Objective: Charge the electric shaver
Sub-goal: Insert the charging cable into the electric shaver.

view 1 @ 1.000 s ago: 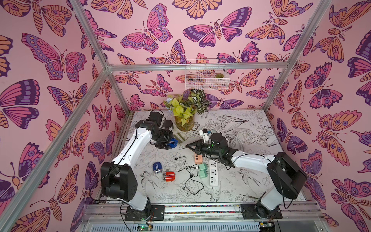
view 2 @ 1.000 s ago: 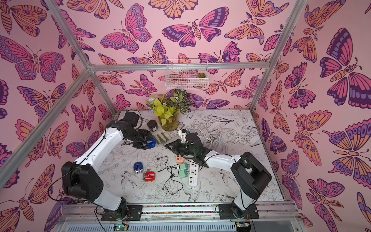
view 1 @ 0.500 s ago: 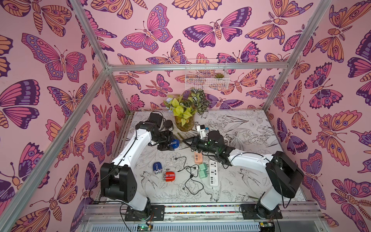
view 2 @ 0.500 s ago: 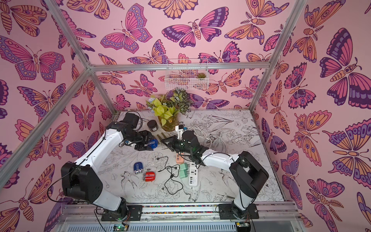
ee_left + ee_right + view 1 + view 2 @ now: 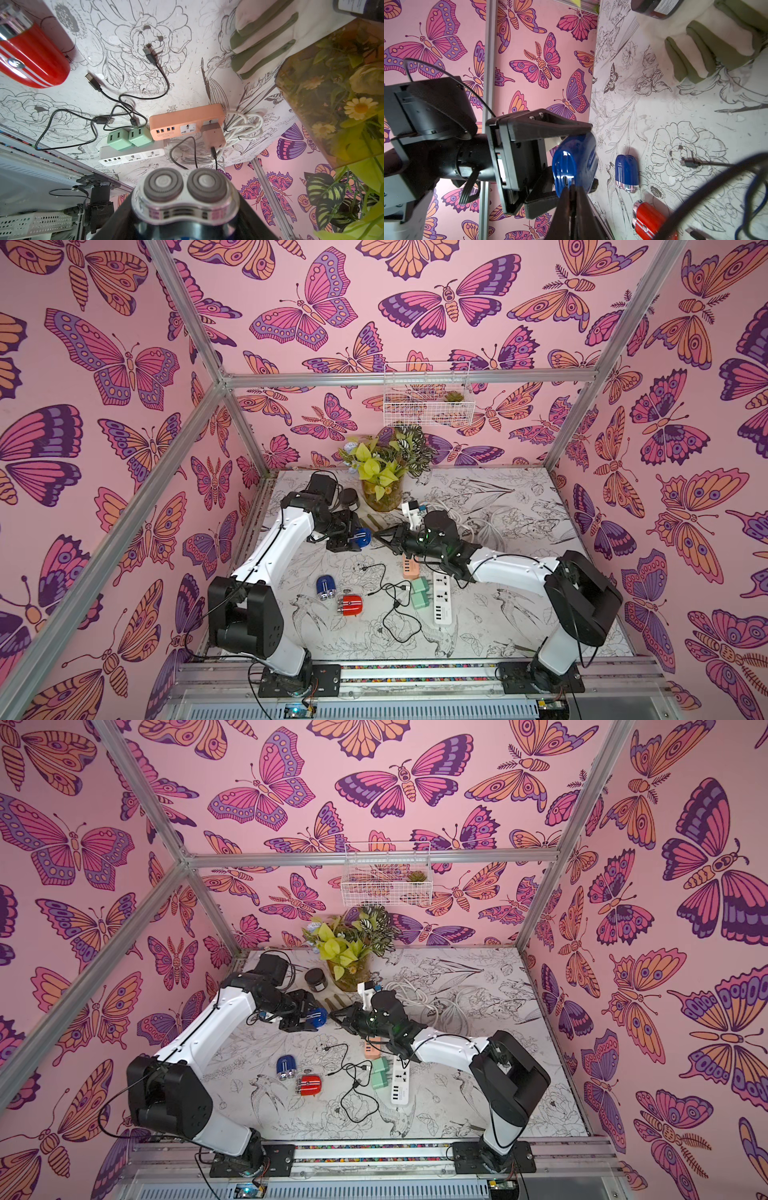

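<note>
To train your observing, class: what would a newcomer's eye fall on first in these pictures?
The pink butterfly walls surround the table. Mid-table, the left gripper holds a blue shaver, and the right gripper, shut on a cable plug, is at its port. A red shaver lies nearer the front.

Glass vase (image 5: 380,494) of leafy plants at 12 o'clock on the table (image 5: 519,614). Wire basket (image 5: 428,408) on the back wall above it, with a small succulent (image 5: 453,397) inside. Dark jar (image 5: 314,979) at 9 o'clock of the vase. Green and white glove (image 5: 264,39) at 5 o'clock of the jar. Coiled white cord (image 5: 486,522) at 2 o'clock. Red shaver (image 5: 350,605) at 7 o'clock, small blue shaver (image 5: 325,587) just beside it at 10 o'clock. White power strip (image 5: 442,601) at 6 o'clock, with two green plugs (image 5: 419,593) touching its 9 o'clock side.
</note>
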